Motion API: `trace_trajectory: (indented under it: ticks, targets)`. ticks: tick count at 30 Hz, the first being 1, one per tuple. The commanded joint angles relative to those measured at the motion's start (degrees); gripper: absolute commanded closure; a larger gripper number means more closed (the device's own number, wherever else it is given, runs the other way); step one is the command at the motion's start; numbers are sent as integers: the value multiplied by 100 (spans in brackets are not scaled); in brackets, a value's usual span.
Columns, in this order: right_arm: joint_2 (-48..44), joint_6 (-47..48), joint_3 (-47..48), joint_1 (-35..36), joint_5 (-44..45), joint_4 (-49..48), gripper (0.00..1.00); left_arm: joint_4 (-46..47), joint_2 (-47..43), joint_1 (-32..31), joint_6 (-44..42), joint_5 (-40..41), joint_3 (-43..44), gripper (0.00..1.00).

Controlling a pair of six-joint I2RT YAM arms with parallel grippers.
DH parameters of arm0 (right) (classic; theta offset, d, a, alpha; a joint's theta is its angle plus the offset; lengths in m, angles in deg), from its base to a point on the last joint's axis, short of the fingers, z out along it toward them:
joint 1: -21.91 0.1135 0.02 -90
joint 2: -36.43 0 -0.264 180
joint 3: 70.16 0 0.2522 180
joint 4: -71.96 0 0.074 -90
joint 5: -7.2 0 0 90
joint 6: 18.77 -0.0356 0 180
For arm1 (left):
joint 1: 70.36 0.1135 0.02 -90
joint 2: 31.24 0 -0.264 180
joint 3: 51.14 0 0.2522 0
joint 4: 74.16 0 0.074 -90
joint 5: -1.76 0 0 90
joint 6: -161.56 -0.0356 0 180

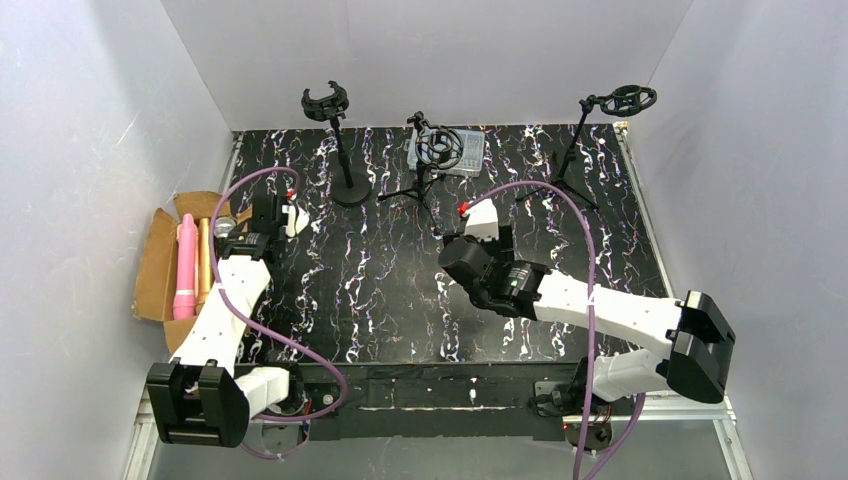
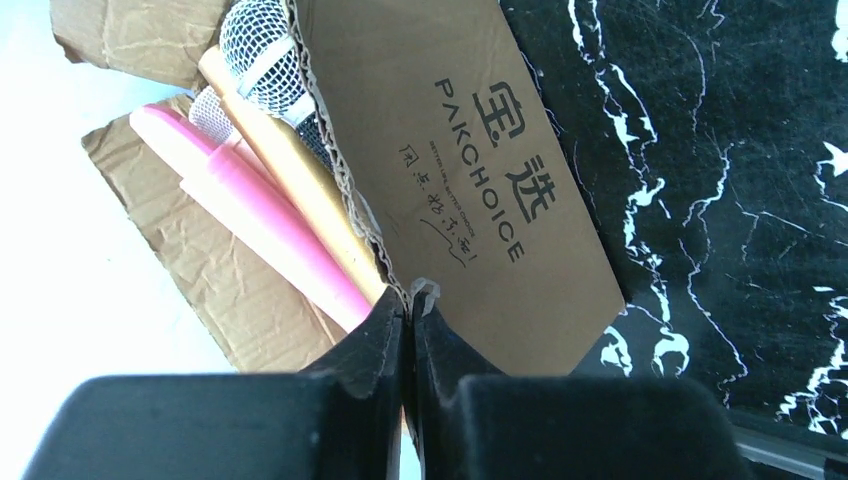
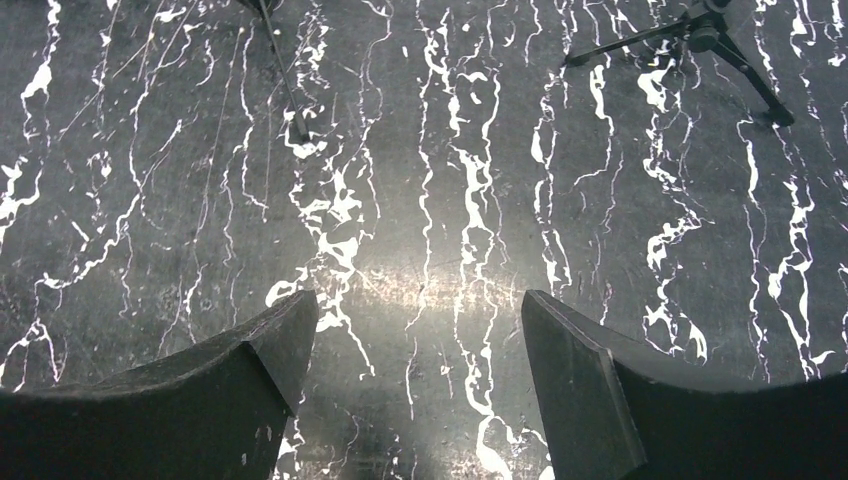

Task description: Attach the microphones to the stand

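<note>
A pink microphone and a gold microphone lie side by side in an open cardboard box at the table's left edge. Both show in the left wrist view, pink and gold, with a silver grille head at the far end. My left gripper is shut on the edge of the box's printed flap, just right of the microphones. My right gripper is open and empty above the bare marbled table. Three stands are at the back: round-base, middle tripod, right tripod.
All three stand clips hold nothing. A clear plastic container sits behind the middle tripod. Tripod legs spread over the table ahead of my right gripper. White walls enclose the table on three sides.
</note>
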Motion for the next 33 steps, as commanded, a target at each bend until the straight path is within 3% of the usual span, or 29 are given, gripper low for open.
trace_trajectory:
  ticks: [1,8,12,15,18,22,26,29,33]
  targets:
    - [54,-176,170,181,152,-43,17,-842,-81,-34,428,-189,446,100]
    - [28,-219,169,306,-144,-66,17,-2851,34,-28,2157,-3044,1757,100]
    - [-16,-219,150,314,-472,-157,17,-3254,-113,-60,2899,-4717,1990,100]
    - [9,-191,191,320,-675,-209,17,-3202,-321,-275,3249,-5431,1704,99]
    - [121,-173,285,327,-863,-210,17,-3009,-379,-457,3329,-5621,1483,84]
    - [345,-182,462,357,-1190,-248,17,-2985,-222,-458,3314,-5800,1643,51]
    - [655,-216,840,531,-1528,-317,16,-3244,-123,-458,3051,-5354,2393,21]
    - [876,-290,1163,700,-1854,-449,14,-3560,-16,-403,2755,-4538,3079,13]
    - [1201,-488,1400,856,-2597,-870,11,-3730,46,121,2027,-3883,3526,11]
